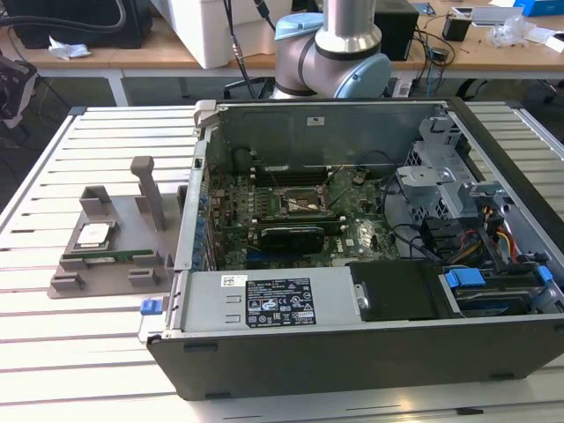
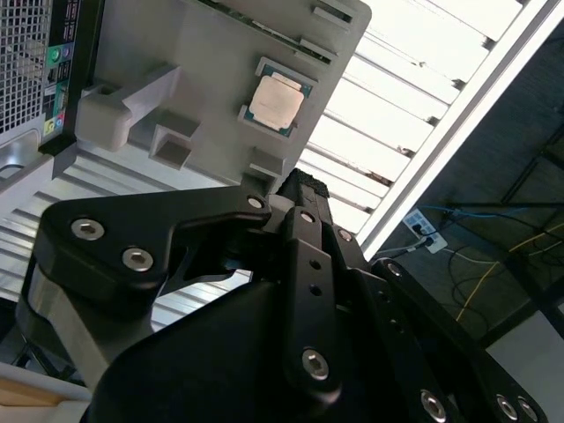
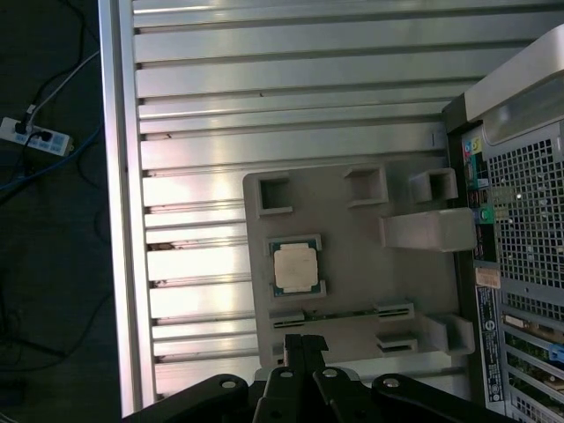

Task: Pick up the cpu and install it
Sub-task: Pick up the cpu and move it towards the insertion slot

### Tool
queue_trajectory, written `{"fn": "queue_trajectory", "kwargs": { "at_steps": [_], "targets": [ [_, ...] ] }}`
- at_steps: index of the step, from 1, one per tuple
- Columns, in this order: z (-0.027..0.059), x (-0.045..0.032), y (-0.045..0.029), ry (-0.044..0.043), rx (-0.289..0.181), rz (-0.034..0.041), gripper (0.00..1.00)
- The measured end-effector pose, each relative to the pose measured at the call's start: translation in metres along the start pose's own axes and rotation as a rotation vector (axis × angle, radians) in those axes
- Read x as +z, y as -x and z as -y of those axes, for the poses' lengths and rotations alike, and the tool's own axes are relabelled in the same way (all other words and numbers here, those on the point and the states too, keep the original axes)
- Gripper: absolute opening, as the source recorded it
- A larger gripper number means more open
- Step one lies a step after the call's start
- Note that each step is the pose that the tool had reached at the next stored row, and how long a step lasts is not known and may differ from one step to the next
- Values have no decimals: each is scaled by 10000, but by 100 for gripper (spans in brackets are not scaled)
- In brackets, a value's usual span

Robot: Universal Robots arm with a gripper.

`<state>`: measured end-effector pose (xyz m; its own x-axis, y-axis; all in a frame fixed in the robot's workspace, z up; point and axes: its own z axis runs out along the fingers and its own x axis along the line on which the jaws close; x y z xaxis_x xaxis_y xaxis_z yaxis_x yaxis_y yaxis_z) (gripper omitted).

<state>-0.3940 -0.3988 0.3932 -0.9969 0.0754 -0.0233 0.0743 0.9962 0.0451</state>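
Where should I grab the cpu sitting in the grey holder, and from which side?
Take the cpu by two opposite thin edges, straight down from above. It lies flat, metal top up, seated in the grey holder; only the edges between the corner tabs seem free.

I see the cpu (image 1: 92, 234) lying flat, its silvery metal lid up with a thin green edge around it. It sits in a square pocket of the grey holder (image 1: 113, 267), to the exterior view's left of the open computer case (image 1: 352, 352).
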Motion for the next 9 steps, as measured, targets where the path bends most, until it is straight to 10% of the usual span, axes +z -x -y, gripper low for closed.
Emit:
{"fn": "queue_trajectory", "kwargs": {
  "at_steps": [6, 9],
  "targets": [
    [0, 0, -3, 0, -1, 0, 54],
    [0, 0, -4, 0, -1, 0, 60]
  ]
}}
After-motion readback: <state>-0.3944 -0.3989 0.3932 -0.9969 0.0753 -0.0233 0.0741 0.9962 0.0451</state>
